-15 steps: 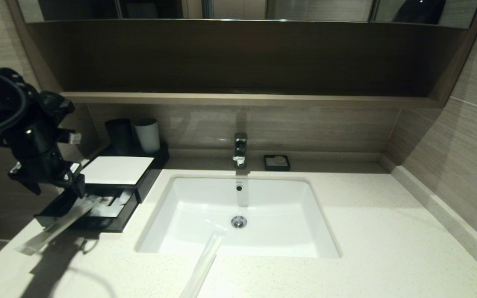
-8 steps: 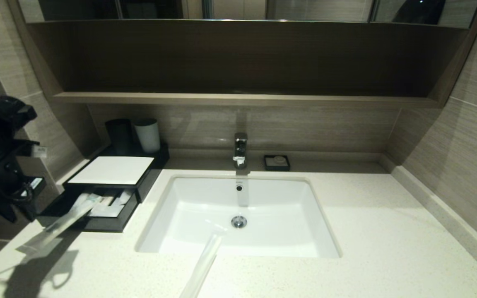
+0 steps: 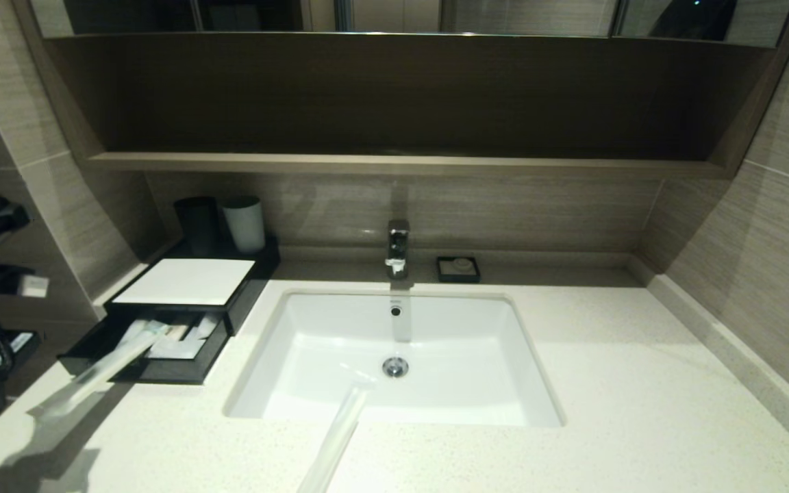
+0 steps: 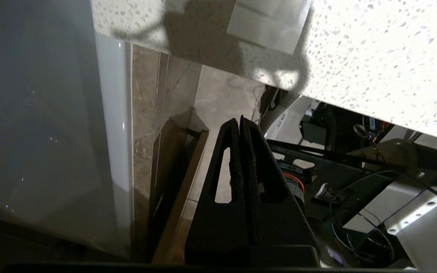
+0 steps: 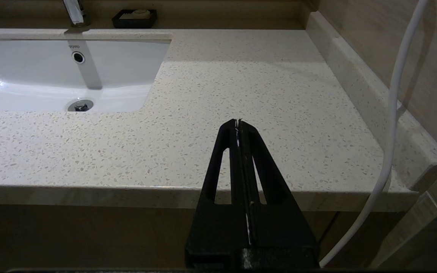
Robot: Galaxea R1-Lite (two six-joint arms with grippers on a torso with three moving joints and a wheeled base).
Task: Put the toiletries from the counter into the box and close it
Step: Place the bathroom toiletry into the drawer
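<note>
My left hand (image 4: pixel 240 123): fingers pressed together on nothing, hanging off the left end of the surface (image 3: pixel 607 383), above its level and pointing toward the floor.
My right hand (image 5: pixel 238 123): fingers together, empty, parked low in front of the right front edge of the surface.
Box (image 3: pixel 189 282): back left by the wall, white top panel in place, drawer (image 3: pixel 141 352) pulled out toward me and holding some whitish wrapped items.
Packet at the drawer (image 3: pixel 93 376): one end lies in the open drawer, the other juts over its front lip onto the surface (so the drawer cannot shut yet, I judge).
Packet at the sink (image 3: pixel 336 435): long and slim, far end poking over the front rim of the sink (image 3: pixel 531 383), near end running toward me out of the head view.
Third packet: I cannot make it out for certain; it may be among the items in the drawer.
Handling: I expect both to be very light, the film slick and crinkly, with a stiffer core inside that should keep them from flopping.
Where to hold: across the narrow width near the middle, so neither end droops; for the sink packet, on the part lying on the surface, not the overhanging tip.
Risk: a light pinch may let the film slip.
</note>
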